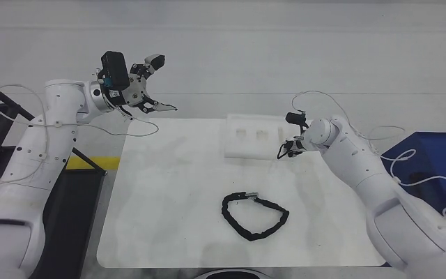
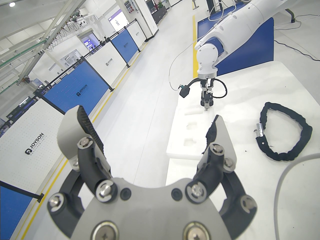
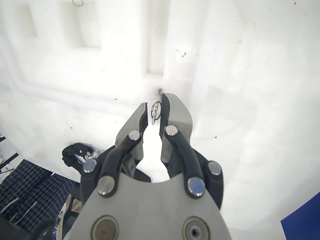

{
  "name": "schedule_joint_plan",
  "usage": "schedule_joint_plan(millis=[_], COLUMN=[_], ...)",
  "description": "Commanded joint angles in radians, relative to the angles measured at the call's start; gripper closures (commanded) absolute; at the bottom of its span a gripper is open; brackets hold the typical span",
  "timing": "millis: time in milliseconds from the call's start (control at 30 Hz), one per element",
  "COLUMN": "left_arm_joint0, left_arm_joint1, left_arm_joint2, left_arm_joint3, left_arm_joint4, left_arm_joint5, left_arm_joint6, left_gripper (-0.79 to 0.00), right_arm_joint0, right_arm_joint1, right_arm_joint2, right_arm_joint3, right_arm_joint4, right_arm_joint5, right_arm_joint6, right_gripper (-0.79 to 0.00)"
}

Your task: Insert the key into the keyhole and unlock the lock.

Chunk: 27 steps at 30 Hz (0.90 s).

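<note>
Right gripper [image 3: 155, 101] sits at the foam tray's [image 1: 240, 146] right end, centre-right in the top view. Its pads look pinched on the key [image 3: 155, 111], though contact is hard to confirm, probably to lift it out. Left gripper [image 1: 164, 85] is spread wide upper left, out of the way. Count: one key, one tray, one chain lock [image 1: 254, 215] at lower centre.

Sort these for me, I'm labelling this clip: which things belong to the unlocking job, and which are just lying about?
Job: key, pinched in the right tool; black chain lock on the table.
Lying about: white foam block; small loose ring in one of its recesses.
</note>
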Motion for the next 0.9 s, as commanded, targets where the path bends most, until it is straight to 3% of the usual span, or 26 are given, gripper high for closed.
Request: schedule_joint_plan(millis=[0,133,267,867], left_arm_joint0=[0.0,0.0,0.0,0.0], left_arm_joint1=[0.0,0.0,0.0,0.0], left_arm_joint2=[0.0,0.0,0.0,0.0], left_arm_joint3=[0.0,0.0,0.0,0.0], left_arm_joint4=[0.0,0.0,0.0,0.0], left_arm_joint5=[0.0,0.0,0.0,0.0], left_arm_joint6=[0.0,0.0,0.0,0.0], left_gripper=[-0.785,-0.785,-0.785,-0.785], right_arm_joint0=[0.001,0.001,0.004,0.04], right_arm_joint1=[-0.003,-0.011,-0.019,-0.028], right_arm_joint2=[0.0,0.002,0.003,0.008], right_arm_joint3=[0.008,0.025,0.041,0.016], right_arm_joint4=[-0.004,-0.008,-0.013,-0.103], right_arm_joint5=[0.002,0.002,0.001,0.056], right_arm_joint6=[0.0,-0.001,-0.005,0.057], right_gripper=[-0.12,-0.099,0.0,0.0])
